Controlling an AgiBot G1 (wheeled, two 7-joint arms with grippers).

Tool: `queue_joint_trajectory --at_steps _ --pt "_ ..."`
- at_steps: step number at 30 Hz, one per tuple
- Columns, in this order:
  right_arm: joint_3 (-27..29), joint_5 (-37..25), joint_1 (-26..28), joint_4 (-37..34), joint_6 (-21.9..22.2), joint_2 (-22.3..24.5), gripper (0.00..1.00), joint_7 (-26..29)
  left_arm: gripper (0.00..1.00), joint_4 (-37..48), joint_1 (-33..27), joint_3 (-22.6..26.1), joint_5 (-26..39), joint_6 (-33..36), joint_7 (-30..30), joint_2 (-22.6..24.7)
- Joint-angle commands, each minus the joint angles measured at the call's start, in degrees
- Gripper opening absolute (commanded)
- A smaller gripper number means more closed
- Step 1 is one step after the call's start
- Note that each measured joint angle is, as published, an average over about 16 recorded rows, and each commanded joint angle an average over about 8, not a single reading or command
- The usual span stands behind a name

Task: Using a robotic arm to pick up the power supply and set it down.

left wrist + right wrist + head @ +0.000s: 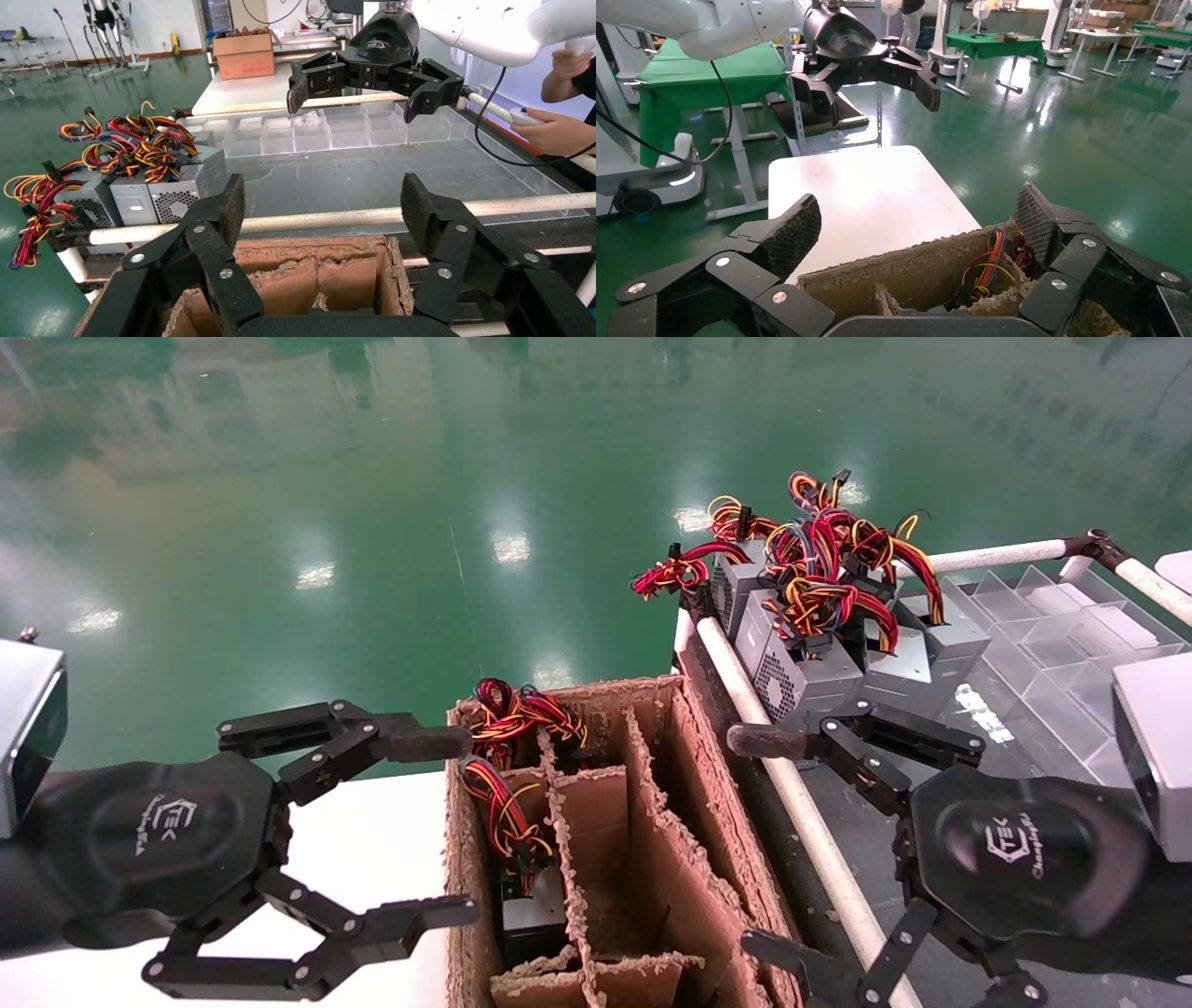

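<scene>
Several grey power supplies (808, 665) with red, yellow and black wires stand packed together at the far end of the right-hand cart; the left wrist view shows them too (163, 191). More wire bundles (507, 803) and a dark unit (533, 917) sit in the left compartments of a divided cardboard box (652, 822). My left gripper (456, 826) hangs open at the box's left wall, holding nothing. My right gripper (752, 842) hangs open at the box's right side over the cart rail, also holding nothing. Each wrist view looks across the box (316, 274) (912, 274) at the other gripper.
A white table (372, 859) lies left of the box. A white rail (801, 803) edges the dark cart, with a clear divided tray (1052, 645) behind. A person's hand (555, 130) holds a controller by the cart. Green floor lies beyond.
</scene>
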Motion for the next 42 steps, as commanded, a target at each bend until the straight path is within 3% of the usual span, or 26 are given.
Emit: queue_joint_trajectory --at_steps 1,23,31,36,37,42 --pt "0.0 0.0 0.0 0.0 0.0 0.0 1.0 0.0 0.0 0.0 0.0 0.0 0.0 0.0 0.0 0.0" --pt "-0.23 -0.6 0.05 -0.21 0.26 -0.07 1.0 0.02 0.0 0.01 0.0 0.0 0.0 0.0 0.0 0.0" --pt "-2.37 -6.08 1.77 -1.79 3.2 -1.4 1.0 0.78 0.0 0.03 -0.01 0.02 0.0 0.01 0.01 0.0" --pt "-5.21 -11.71 4.07 -3.77 6.46 -4.52 1.0 2.42 0.0 0.03 -0.02 0.02 -0.01 0.01 0.02 0.0" --pt "-5.93 -13.0 4.66 -4.53 7.31 -5.51 1.0 2.86 0.05 0.03 -0.02 0.02 -0.01 0.01 0.02 0.0" --pt "-9.59 -18.81 7.71 -10.32 11.61 -12.01 1.0 5.02 0.68 0.03 -0.02 0.03 -0.01 0.01 0.02 0.0"
